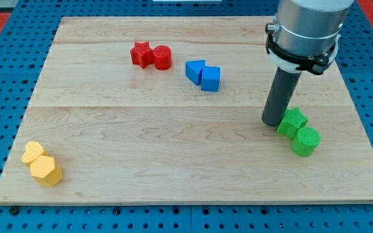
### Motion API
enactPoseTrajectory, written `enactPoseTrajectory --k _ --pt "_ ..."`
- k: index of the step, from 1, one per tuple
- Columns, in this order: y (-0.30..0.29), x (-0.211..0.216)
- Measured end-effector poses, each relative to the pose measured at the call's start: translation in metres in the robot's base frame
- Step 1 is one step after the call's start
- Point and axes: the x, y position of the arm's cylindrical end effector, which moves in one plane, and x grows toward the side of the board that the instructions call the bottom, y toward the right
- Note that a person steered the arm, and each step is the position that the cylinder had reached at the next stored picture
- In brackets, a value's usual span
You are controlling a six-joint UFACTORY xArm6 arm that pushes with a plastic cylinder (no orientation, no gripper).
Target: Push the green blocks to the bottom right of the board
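Observation:
Two green blocks sit together at the view's right, below the middle: a green star-shaped block [293,121] and a green cylinder [305,141] touching it on its lower right. My tip [272,122] stands on the board just left of the green star block, close to or touching its left side. The dark rod rises from there to the grey arm body [305,29] at the view's top right.
A red star [140,54] and a red cylinder [162,57] sit at the top centre-left. Two blue blocks [203,74] lie right of them. Two yellow blocks [41,163] lie at the bottom left corner. The wooden board [173,162] ends in a blue pegboard surround.

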Motion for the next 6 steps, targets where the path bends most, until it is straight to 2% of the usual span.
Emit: enactPoseTrajectory --k 1,2,3,4,6 --pt "-0.004 -0.014" --pt "0.001 -0.051" --pt "0.027 -0.031" --pt "0.029 0.003" --pt "0.008 0.012"
